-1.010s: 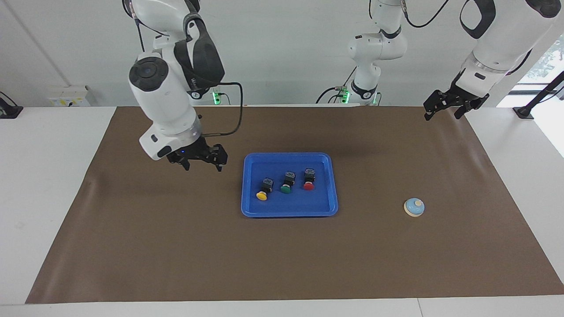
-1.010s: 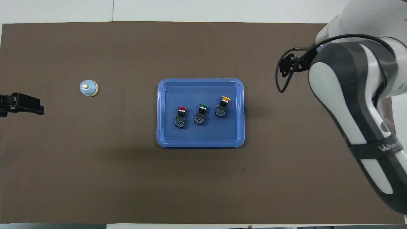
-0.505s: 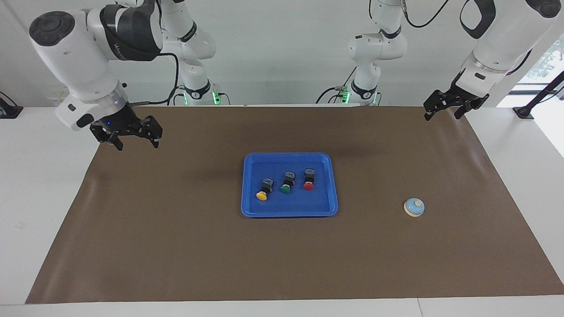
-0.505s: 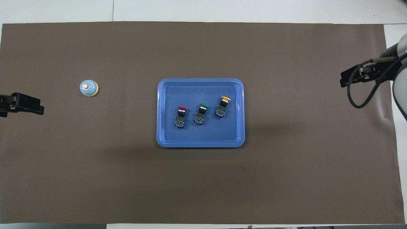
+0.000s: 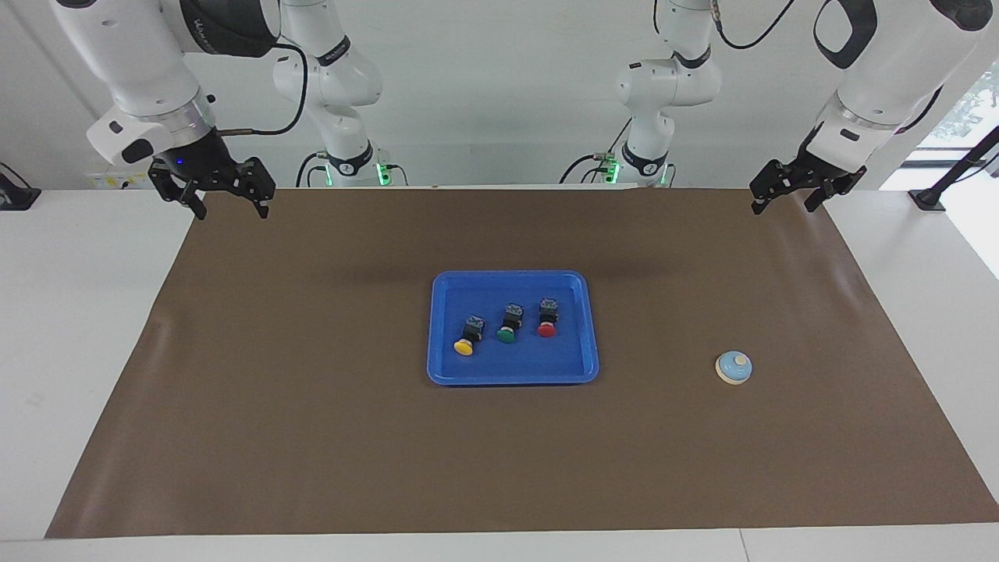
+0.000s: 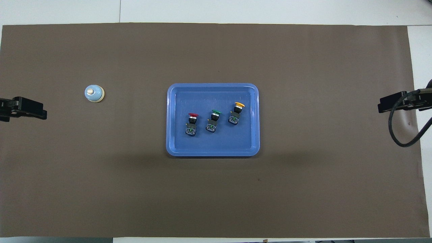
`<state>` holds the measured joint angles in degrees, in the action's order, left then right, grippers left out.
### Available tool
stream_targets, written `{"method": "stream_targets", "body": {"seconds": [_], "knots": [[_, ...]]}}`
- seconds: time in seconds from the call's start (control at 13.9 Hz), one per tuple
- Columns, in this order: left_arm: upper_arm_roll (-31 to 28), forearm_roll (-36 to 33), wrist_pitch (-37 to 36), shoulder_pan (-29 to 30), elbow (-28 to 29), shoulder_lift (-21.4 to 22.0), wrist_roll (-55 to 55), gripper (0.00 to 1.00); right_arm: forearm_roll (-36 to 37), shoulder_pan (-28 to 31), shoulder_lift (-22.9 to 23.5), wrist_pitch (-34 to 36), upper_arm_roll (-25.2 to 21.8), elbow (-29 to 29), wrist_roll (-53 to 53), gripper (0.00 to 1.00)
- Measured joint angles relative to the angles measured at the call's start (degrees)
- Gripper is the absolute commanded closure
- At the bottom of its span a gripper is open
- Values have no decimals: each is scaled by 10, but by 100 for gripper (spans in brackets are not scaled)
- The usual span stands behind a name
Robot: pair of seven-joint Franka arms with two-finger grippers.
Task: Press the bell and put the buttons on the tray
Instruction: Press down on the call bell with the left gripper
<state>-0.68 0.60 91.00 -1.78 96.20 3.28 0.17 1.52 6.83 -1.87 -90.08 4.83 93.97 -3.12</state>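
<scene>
Blue tray: flat rectangular bright-blue plastic tray [image 5: 513, 378] with a low rim lay mid-table on the brown paper mat [image 5: 312, 437].
Buttons: three small push-buttons with black-and-grey boxy bodies lay on their sides in the tray, in a loose row, apart from each other: yellow-capped button [image 5: 467, 337] toward my right arm's end, green-capped button [image 5: 509, 325] in the middle, red-capped button [image 5: 547, 318] toward my left arm's end.
Bell: small round light-blue dome bell [image 5: 734, 368] with cream knob and base ring sat on the mat, well apart from the tray, toward my left arm's end.
Right gripper: my right gripper [image 5: 227, 208] hung over the mat's edge at its own end, fingers spread wide, holding nothing.
Left gripper: my left gripper [image 5: 782, 198] hung over the mat's edge at its own end; fingers apart, empty.
Step in hand: I judged the placing finished, all three buttons being in the tray; whether the bell had been pressed I could not tell.
Next move: if it had not, my left gripper was the better placed, needing to move across and then descend onto the cream knob.
</scene>
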Motion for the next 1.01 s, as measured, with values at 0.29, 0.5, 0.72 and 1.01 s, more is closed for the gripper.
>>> {"method": "stream_targets", "body": {"seconds": [0.29, 0.5, 0.72, 1.01], "knots": [[-2, 0, 118, 1, 79, -7, -1, 100, 0, 0, 2, 0, 0, 0, 0, 0], [-2, 0, 228, 4, 117, -76, -1, 100, -1, 0, 2, 0, 0, 0, 0, 0], [-1, 0, 321, 6, 117, -175, -1, 100, -5, 0, 2, 0, 0, 0, 0, 0], [3, 0, 347, 5, 95, -222, -1, 100, -12, 2, 2, 0, -2, 0, 0, 0]]}}
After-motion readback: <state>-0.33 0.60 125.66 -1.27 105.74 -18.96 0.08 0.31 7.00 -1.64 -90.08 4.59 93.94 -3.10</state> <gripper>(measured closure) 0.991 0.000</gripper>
